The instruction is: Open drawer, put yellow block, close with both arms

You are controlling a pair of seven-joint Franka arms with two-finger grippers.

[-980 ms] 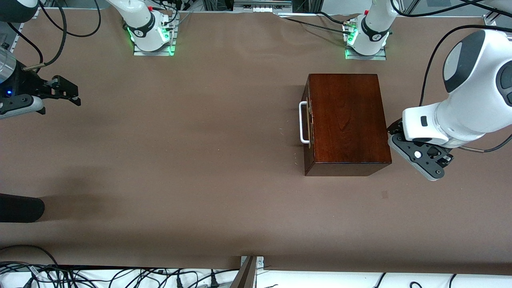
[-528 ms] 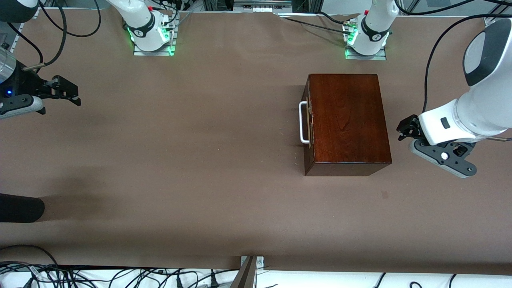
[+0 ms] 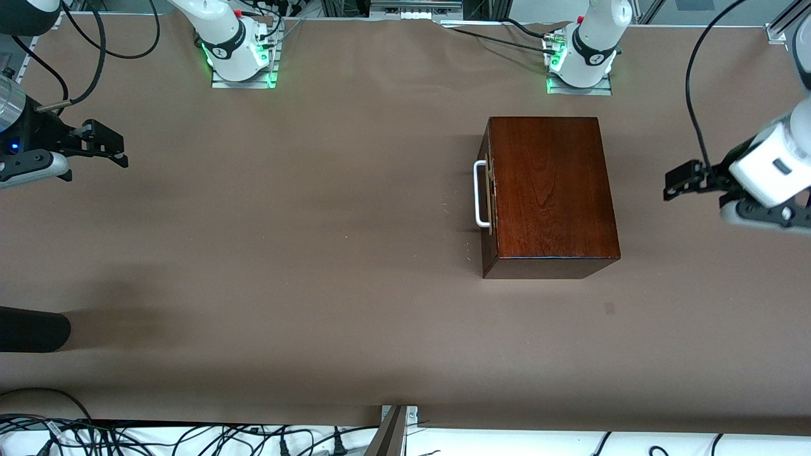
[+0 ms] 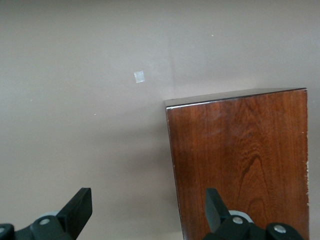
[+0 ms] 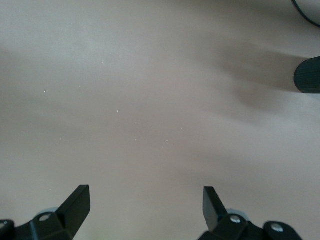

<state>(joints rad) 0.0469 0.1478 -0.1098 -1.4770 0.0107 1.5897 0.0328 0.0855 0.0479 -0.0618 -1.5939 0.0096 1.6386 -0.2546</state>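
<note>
The glossy mahogany box [image 3: 551,193] stands on the table near the left arm's base. Its drawer [image 3: 488,196] is shut, and the white loop handle [image 3: 481,193] faces the right arm's end. The yellow block is out of view. My left gripper [image 3: 681,180] is open and empty, over bare table beside the box toward the left arm's end. In the left wrist view the left gripper [image 4: 147,210] sits at the box's [image 4: 240,160] edge. My right gripper [image 3: 104,147] is open and empty, waiting over the table's right-arm end. The right wrist view shows the right gripper [image 5: 145,202] over bare table only.
A black rounded object [image 3: 31,329] lies at the right arm's end, nearer the front camera; it also shows in the right wrist view [image 5: 307,75]. A small pale mark [image 3: 609,308] is on the table near the box. Cables [image 3: 190,440] run along the front edge.
My left gripper has drawn away from the box's end toward the left arm's end of the table. The box, drawer and right arm have not moved.
</note>
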